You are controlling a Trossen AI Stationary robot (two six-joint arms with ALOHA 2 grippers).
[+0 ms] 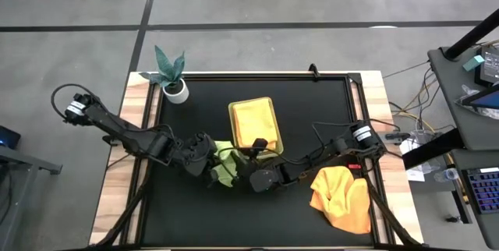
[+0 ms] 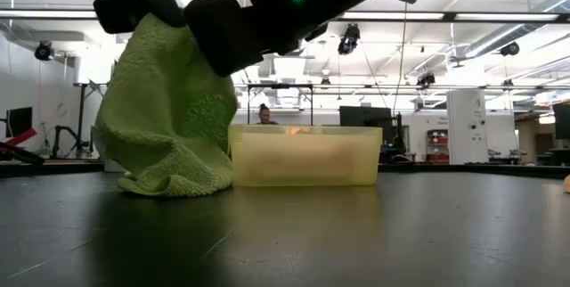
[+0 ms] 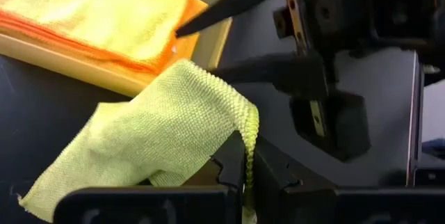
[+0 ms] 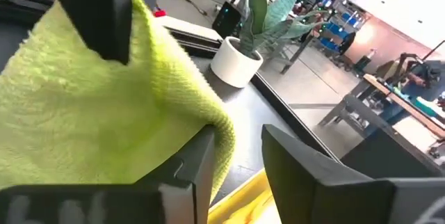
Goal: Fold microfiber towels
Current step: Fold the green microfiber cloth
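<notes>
A light green microfiber towel (image 1: pixel 225 167) hangs from my left gripper (image 1: pixel 209 171), which is shut on it. The towel's lower end (image 2: pixel 169 180) rests bunched on the black table. My right gripper (image 1: pixel 251 171) stands open close to the towel's upper edge (image 4: pixel 221 130), facing the left gripper. Behind them a yellow-green tray (image 1: pixel 232 118) holds folded pale yellow and orange towels (image 3: pixel 104 8). More orange and yellow towels (image 1: pixel 343 196) lie in a heap at the near right. My left gripper pinches the green towel's upper hemmed edge (image 3: pixel 247 147) between its two fingers. The fingers slant down from the table's left. The towel hangs slack below them, its lower end on the table. My right gripper has the towel's edge beside one finger (image 4: pixel 198 165); whether it touches it, I cannot tell.
A small potted plant (image 1: pixel 173 79) stands at the table's far left corner. The tray's front wall (image 2: pixel 303 167) stands just to the right of the hanging towel. Bare black table lies along the near edge (image 1: pixel 234 220).
</notes>
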